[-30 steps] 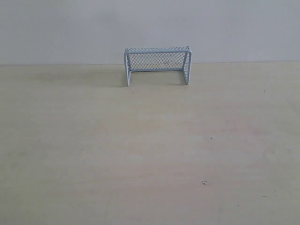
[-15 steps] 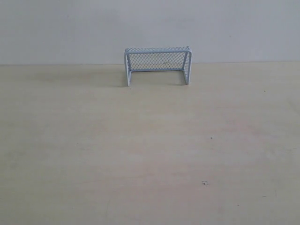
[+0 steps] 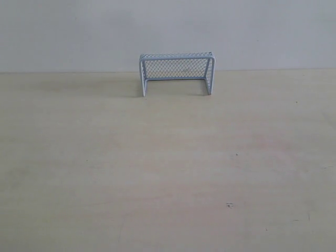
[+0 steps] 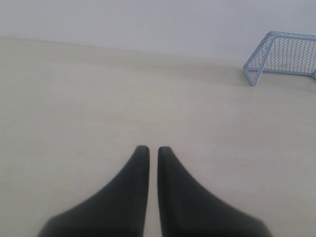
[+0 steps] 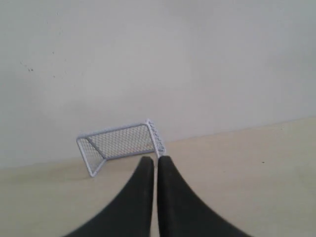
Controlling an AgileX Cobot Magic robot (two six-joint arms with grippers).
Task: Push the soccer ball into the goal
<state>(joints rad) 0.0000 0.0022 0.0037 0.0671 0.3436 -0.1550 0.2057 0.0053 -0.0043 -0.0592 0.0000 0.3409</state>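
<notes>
Pale blue-white mesh goal point(image 3: 176, 67) stands at the far edge of the light wooden table point(image 3: 168, 168), by the white wall point(image 3: 79, 31). Only the wrist views show grippers: left gripper point(image 4: 153, 150) and right gripper point(image 5: 155, 161), black fingers nearly pressed together, holding nothing.

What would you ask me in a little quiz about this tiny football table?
1. True or false: the pale blue-white mesh goal stands at the far side of the light wooden table, by the grey wall.
2. How many soccer balls show in any view? A) none B) one C) two
3. Fill in: the black fingers in the right wrist view are almost ____.
Key: 1 true; 2 A; 3 touching.
</notes>
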